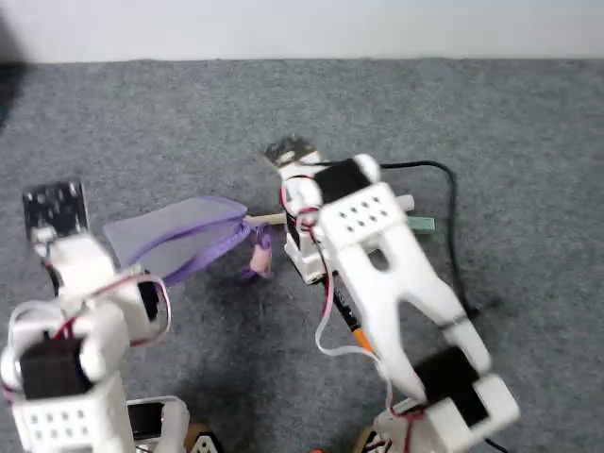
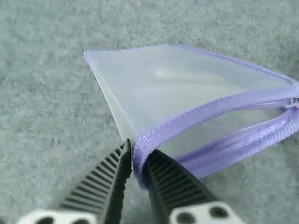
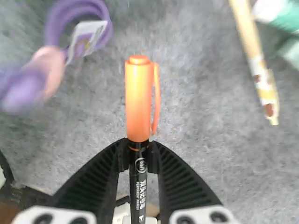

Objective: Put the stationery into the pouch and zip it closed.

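Between left fingers, the pouch gapes unzipped.

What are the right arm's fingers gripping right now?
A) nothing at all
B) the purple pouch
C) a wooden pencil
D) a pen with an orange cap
D: in the right wrist view, the right arm's fingers are closed on a black, orange-capped pen.

Right pincer clamped on orange-capped pen; purple zip pull and wooden pencil nearby, over grey worktop.
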{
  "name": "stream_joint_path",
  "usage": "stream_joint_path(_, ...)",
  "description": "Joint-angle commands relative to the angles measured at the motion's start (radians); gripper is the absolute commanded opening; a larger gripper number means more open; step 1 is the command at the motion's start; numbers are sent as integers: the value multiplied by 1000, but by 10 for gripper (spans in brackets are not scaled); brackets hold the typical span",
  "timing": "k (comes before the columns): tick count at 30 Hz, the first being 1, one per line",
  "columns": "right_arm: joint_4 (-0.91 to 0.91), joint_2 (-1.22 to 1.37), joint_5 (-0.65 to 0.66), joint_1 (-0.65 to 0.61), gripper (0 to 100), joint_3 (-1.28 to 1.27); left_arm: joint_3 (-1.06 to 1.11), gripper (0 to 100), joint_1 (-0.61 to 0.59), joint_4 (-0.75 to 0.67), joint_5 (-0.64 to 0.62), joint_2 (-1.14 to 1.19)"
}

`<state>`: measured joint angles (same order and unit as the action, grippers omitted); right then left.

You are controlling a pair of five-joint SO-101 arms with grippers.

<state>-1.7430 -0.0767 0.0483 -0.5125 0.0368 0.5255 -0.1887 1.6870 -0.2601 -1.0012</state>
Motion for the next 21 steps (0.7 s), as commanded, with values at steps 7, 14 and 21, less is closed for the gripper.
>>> stream_joint_path(7, 147, -424, -78, 4, 8, 17, -403, 13, 6, 55, -66, 365)
stream_joint_path(14, 440, -484, -166, -113, 8, 17, -473, 13, 5, 51, -66, 450)
stream_joint_path(21, 878, -464, -164, -289, 8, -54, -473, 13, 5, 51, -66, 454)
